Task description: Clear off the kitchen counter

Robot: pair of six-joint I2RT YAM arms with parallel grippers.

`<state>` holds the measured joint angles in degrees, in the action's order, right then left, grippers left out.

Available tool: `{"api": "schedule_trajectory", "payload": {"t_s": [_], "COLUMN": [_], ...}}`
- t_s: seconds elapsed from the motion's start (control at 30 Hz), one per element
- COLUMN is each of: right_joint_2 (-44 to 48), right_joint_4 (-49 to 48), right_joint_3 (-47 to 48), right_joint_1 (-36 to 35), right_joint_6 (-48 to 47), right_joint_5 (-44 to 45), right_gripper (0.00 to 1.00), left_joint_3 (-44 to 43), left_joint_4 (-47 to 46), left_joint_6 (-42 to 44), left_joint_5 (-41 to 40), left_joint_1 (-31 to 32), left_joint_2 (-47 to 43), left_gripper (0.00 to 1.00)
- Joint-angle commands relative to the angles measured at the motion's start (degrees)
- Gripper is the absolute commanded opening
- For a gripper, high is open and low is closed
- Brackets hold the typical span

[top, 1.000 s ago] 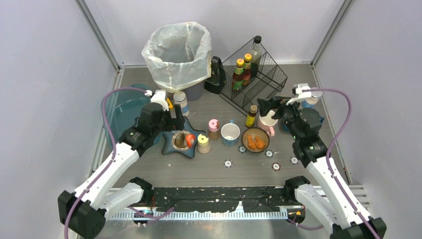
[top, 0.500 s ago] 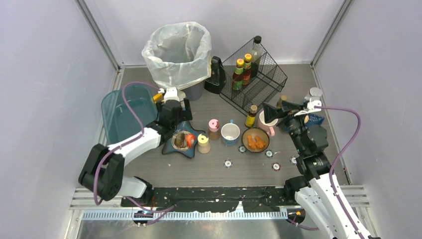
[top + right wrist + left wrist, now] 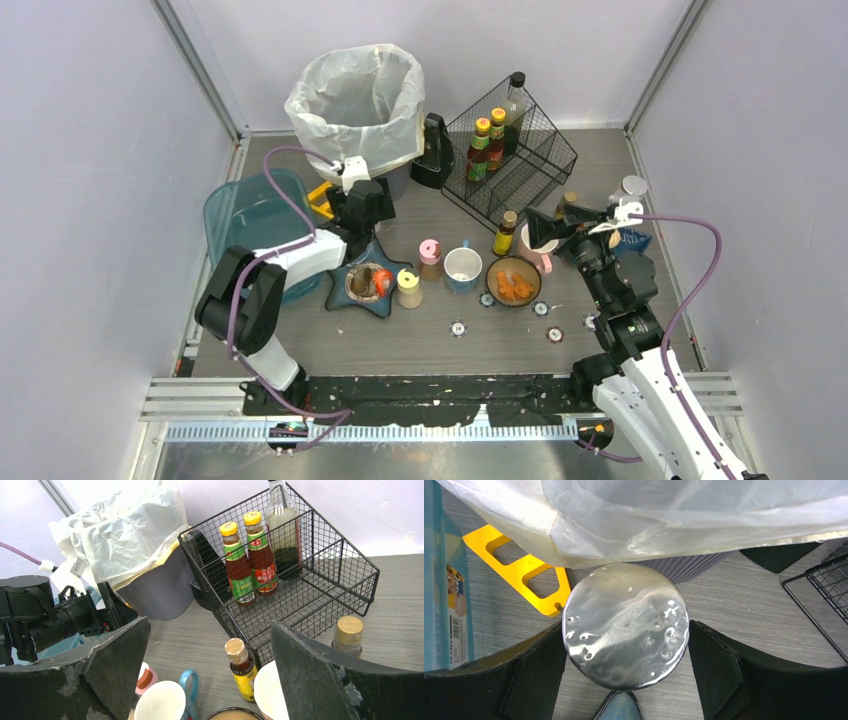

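As the overhead view shows, my left claw [image 3: 362,208] hangs toward the far-left corner of the dark grey wood-grain kitchen counter [image 3: 420,350]. Left wrist: round silver jar lid [image 3: 625,639] straight below, between wide jaws; gripped or not, I cannot tell. Right wrist: my right claw [image 3: 210,625] gapes empty, farther off.

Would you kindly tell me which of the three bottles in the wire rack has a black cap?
The tall clear bottle with dark liquid, at the far corner of the rack; the two shorter sauce bottles beside it have yellow caps.
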<state>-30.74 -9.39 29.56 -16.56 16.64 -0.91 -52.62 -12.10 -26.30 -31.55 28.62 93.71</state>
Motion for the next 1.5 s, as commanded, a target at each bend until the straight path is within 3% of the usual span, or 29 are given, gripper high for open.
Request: {"api": "schedule_trajectory", "payload": {"t_s": [0.0,0.2,0.4,0.77,1.03,1.3,1.47], "right_joint_2": [0.2,0.3,0.6,-1.7,-6.8,-14.1,-18.4], "right_joint_4": [-2.6,-2.4,-2.4,-3.7,-5.7,-8.0,-9.3], "right_joint_3": [0.1,0.2,0.5,2.6,5.0,7.6,9.4], "right_joint_1": [-0.4,-0.5,-0.5,-0.9,-3.3,-11.5,-16.2], "right_joint_6": [-0.7,-0.8,-1.8,-3.8,-5.4,-10.0,-14.3], "right_joint_5": [2.5,2.4,0.6,-11.9,-23.6,-30.5,-32.6], "right_gripper": [0.96,0.96,0.96,0.96,0.97,0.97,0.97], "left_joint_3": [-2.6,-0.3,2.8,-2.9,-12.0,-17.1,-18.5], "left_joint_4": [-2.6,-4.1,-3.3,12.5,29.5,37.5,40.6], "left_joint_6": [-2.2,-0.8,4.6,19.1,25.8,26.0,30.5], "left_joint_5": [-3.0,1.2,6.6,26.9,45.0,50.7,56.1], "left_joint_1": [0.1,0.1,0.2,0.2,1.2,7.0,11.6], "left_joint_2": [0.8,-2.7,-9.6,-25.6,-30.0,-30.8,-30.9], "left_gripper": [0.83,0.59,0.45,0.43,0.42,0.43,0.44]}}
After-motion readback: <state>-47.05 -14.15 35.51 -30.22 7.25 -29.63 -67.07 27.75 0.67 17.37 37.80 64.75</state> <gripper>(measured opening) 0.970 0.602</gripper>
